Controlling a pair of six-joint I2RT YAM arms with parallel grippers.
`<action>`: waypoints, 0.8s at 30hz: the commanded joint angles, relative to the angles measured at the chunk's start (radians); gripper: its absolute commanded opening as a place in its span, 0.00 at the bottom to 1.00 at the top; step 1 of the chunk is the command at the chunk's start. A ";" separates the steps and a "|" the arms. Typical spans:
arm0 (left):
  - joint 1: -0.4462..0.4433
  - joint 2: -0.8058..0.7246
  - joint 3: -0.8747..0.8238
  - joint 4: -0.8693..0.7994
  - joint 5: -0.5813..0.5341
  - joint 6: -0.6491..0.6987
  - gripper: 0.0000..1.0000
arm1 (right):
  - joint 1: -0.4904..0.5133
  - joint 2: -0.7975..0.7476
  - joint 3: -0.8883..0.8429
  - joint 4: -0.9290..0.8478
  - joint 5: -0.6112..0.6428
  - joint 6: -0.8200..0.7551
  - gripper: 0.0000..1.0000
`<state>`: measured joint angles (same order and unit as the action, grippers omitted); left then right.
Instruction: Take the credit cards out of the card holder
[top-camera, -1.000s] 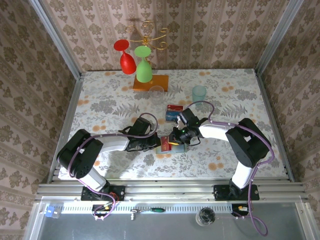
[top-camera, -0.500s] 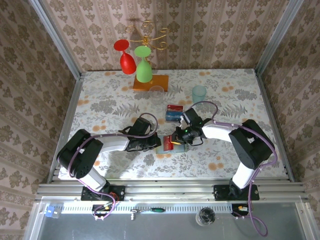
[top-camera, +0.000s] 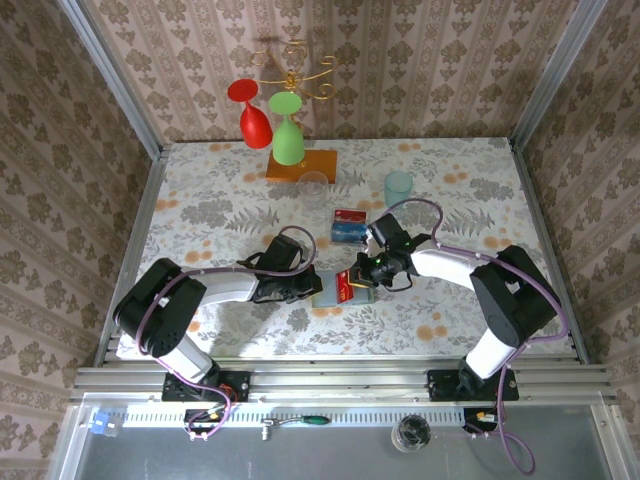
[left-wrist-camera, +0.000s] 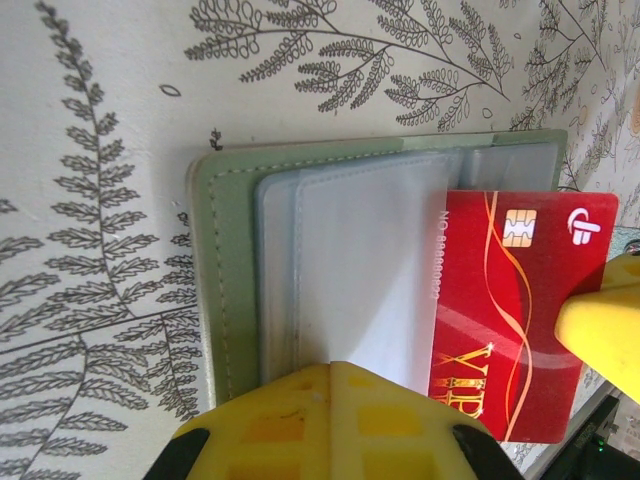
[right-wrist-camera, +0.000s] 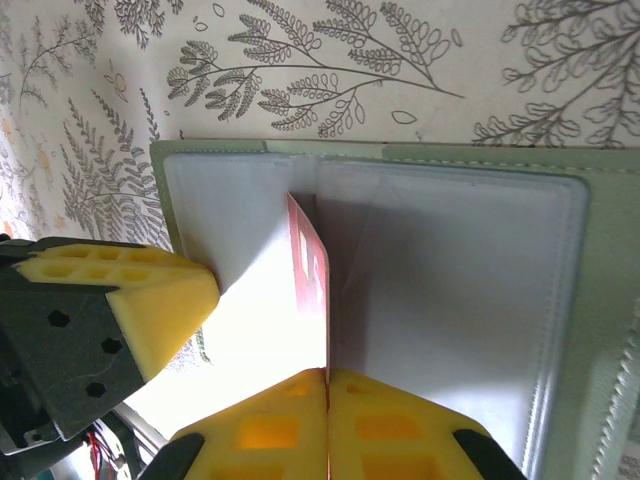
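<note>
One open card holder (top-camera: 328, 293) lies mid-table between two grippers, with one red credit card (top-camera: 347, 288) sticking up from its middle. At 12 o'clock from it lie two loose cards, a blue card (top-camera: 347, 232) and beyond it a second red card (top-camera: 349, 214). Farther back stand one teal cup (top-camera: 398, 186), one clear glass (top-camera: 315, 183) and two hanging goblets, the red goblet (top-camera: 246, 108) and the green goblet (top-camera: 288, 137). The left wrist view shows the card's face: gold "VIP", a chip, a white logo and "NO" before digits too small to read. There the left gripper (left-wrist-camera: 330, 400) has its fingers pressed together on the holder's edge. The right wrist view shows the card edge-on, rising from the clear sleeves with the right gripper (right-wrist-camera: 327, 410) clamped on it.
</note>
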<state>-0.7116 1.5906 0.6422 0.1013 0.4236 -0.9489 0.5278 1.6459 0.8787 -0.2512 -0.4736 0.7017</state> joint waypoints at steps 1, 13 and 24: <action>0.007 0.005 0.000 -0.055 -0.003 0.006 0.00 | -0.003 -0.021 0.032 -0.096 0.058 -0.037 0.06; 0.006 0.035 0.036 -0.057 0.011 0.019 0.00 | 0.030 0.024 0.100 -0.176 0.102 -0.066 0.05; 0.000 0.106 0.088 -0.038 0.043 0.027 0.00 | 0.048 0.037 0.115 -0.192 0.116 -0.060 0.05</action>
<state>-0.7116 1.6657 0.7147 0.0917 0.4652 -0.9455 0.5678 1.6581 0.9749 -0.3992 -0.3832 0.6529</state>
